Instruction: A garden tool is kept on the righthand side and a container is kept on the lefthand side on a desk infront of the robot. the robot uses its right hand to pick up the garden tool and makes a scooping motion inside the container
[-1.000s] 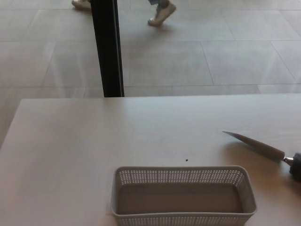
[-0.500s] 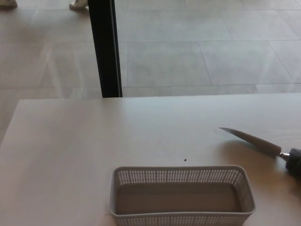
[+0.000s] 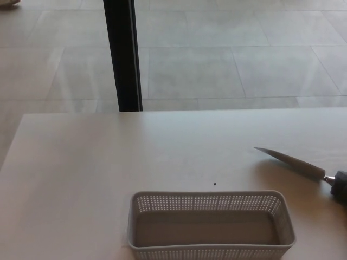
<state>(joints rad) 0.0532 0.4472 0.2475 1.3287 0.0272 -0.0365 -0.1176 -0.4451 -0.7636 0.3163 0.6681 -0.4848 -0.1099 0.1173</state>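
Waiting: trowel (image 3: 293,162) lay on desk (image 3: 81,162), pointing left.
Basket (image 3: 211,225): empty, near.
My hands: neither showed; grip unknowable.
Next: right hand takes the handle.

Open desk (image 3: 108,157) between trowel (image 3: 290,161) and basket (image 3: 211,223), seemingly.

One view only, from the robot's head, angled down and forward over the desk (image 3: 81,162). Near edge of the frame: a perforated container (image 3: 211,225), cut off at the bottom, close under the camera. Right edge: garden tool (image 3: 293,161), partly out of frame. Far field: tiled floor (image 3: 244,54) and a dark post (image 3: 123,54) beyond the desk.
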